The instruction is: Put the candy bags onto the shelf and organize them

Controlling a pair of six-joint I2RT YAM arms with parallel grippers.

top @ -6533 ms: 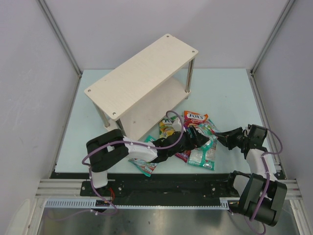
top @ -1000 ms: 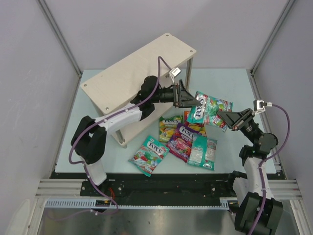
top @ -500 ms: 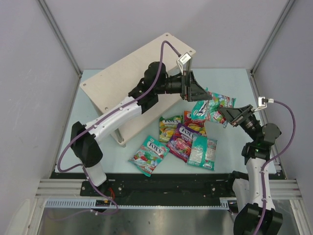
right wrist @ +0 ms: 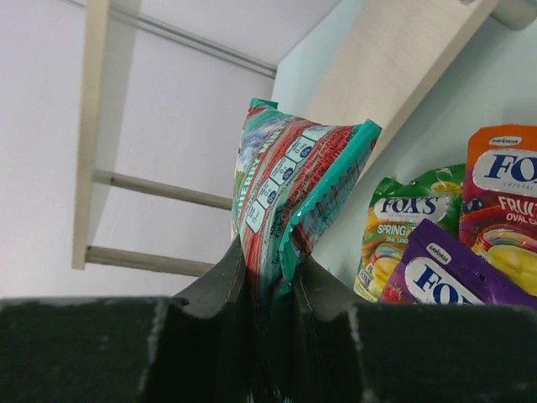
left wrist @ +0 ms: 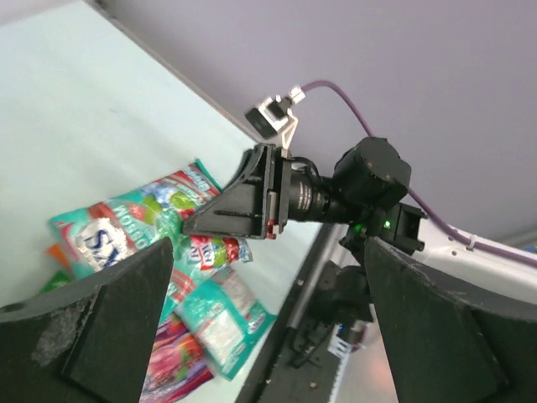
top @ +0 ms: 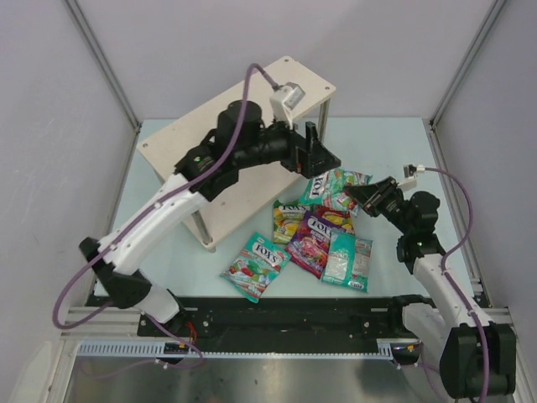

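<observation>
Now, since half a second ago your left gripper (top: pixel 314 158) has drawn back left toward the shelf (top: pixel 210 134); its fingers stand spread wide, holding nothing. The right gripper (top: pixel 358 196) has swung left, clamped on one end of the teal bag (top: pixel 334 185). That bag hangs over the far edge of the pile of bags (top: pixel 312 239), just right of the shelf. Its long axis runs left to right, free end toward the shelf, seemingly clear of the left fingers.
</observation>
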